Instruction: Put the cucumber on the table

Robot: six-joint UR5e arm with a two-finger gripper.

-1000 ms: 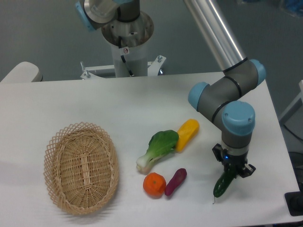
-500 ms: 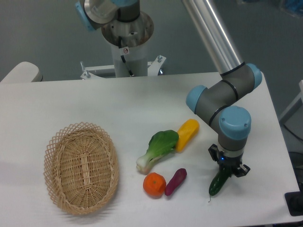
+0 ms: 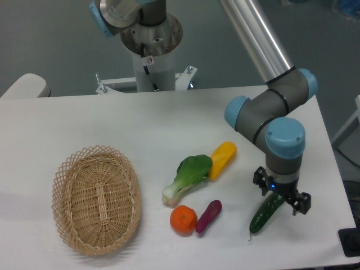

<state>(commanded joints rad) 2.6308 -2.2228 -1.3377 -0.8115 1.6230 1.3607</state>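
smooth dark green cucumber (image 3: 264, 213) lies on white table (image 3: 112, 129); fingers (image 3: 304, 203) released.

Dull grey-teal floor (image 3: 50, 39) behind and around, evenly lit, no hard shadows. Pale rounded piece of furniture (image 3: 25, 85) poking in at the far left edge, partly cut off. White metal frame with bolts (image 3: 112, 84) just past the far edge of the white surface (image 3: 84, 124). Dark block (image 3: 351, 242) at the lower right corner. Bluish blur (image 3: 346, 10) at top right, too unclear to name
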